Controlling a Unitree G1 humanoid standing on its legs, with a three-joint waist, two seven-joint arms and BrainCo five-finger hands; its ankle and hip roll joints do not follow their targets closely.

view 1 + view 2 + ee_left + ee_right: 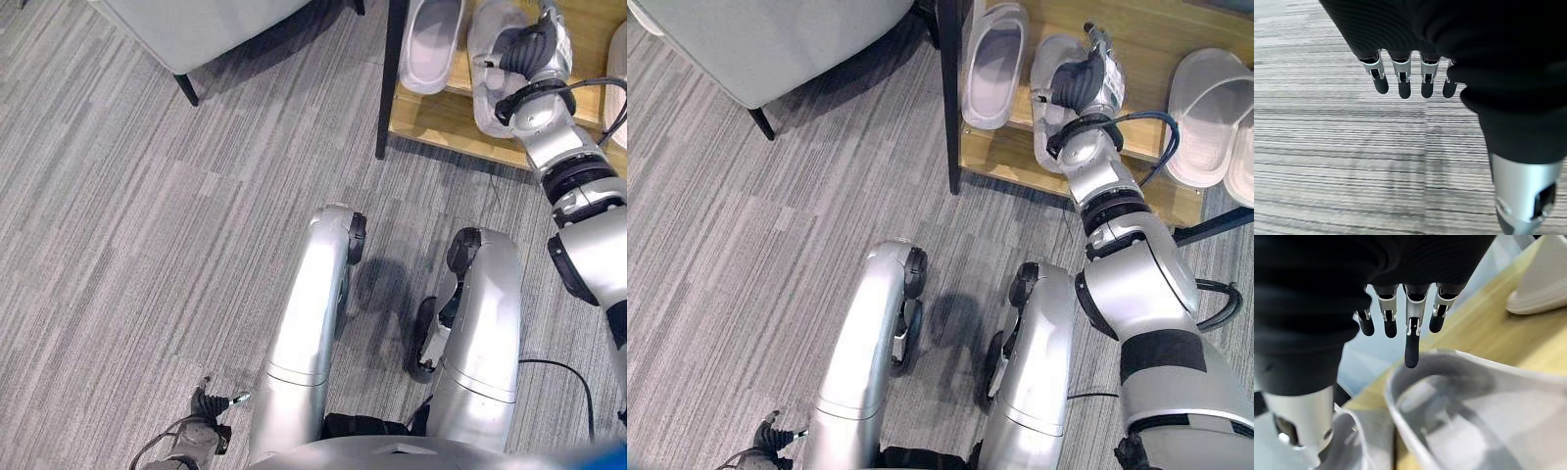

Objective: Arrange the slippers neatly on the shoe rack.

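The right robot hand [1087,83] hangs just above a grey slipper [1050,69] on the shoe rack [1004,147]. Its fingers are loose and hold nothing. The slipper lies long-ways, pointing into the rack, beside another slipper [994,64]. The left robot hand [201,431] stays low, empty.

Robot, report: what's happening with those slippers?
Right hand open over a slipper on the shoe rack. Left hand idle, low. Nothing blocking.

Shelf room on the shoe rack [1019,147] is bounded by slippers [994,67] left and slippers [1205,117] right; a black post [949,98] blocks the left.
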